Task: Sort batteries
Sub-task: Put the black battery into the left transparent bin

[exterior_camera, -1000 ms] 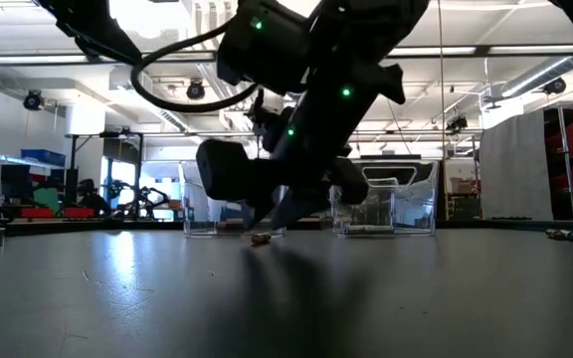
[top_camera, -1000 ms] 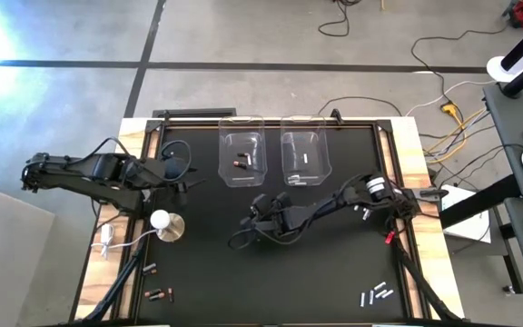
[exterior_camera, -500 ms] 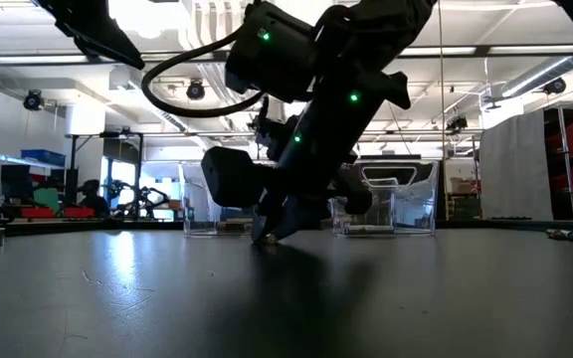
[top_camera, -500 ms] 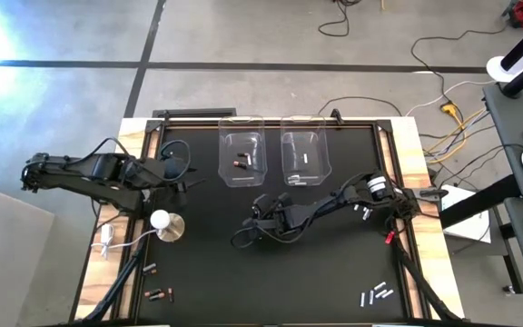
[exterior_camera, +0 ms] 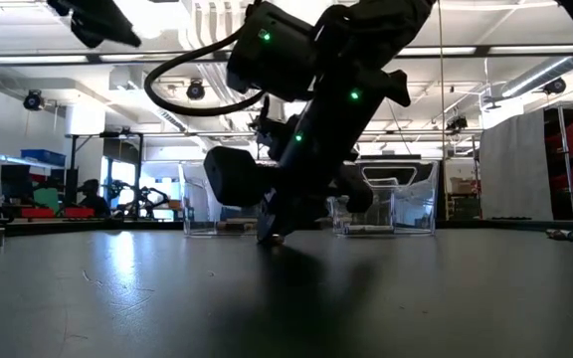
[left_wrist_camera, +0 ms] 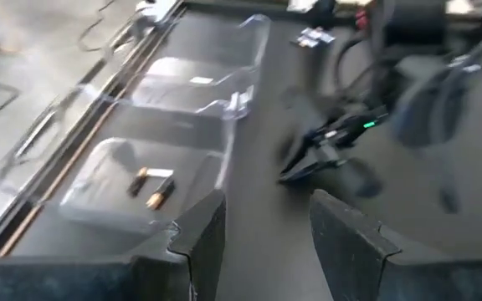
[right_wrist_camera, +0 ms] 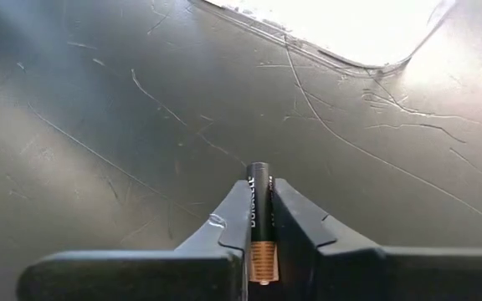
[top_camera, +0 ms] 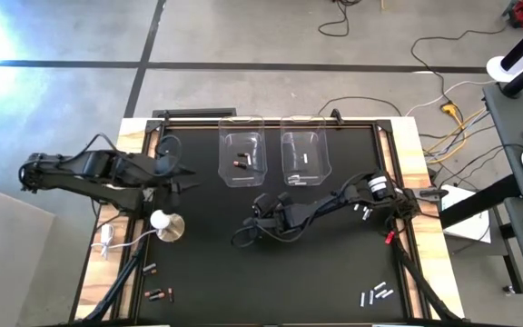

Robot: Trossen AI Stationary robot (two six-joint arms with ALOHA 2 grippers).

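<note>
Dark copper-ended battery (right_wrist_camera: 259,219) pinched lengthwise between right fingers (right_wrist_camera: 224,226), on the mat

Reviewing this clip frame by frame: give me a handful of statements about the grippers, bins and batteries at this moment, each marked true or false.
1. The right gripper is shut on a dark battery with a copper end. True.
2. The right gripper is up above the bins. False: it is down at the black table, in front of the two clear bins.
3. The left clear bin holds dark batteries. True: two show in the left wrist view.
4. The left gripper grips a battery. False: its fingers stand apart with nothing between them.
5. The right clear bin is empty. False: a pale battery lies in it.
6. Loose batteries lie at the table's near right corner. True.
</note>
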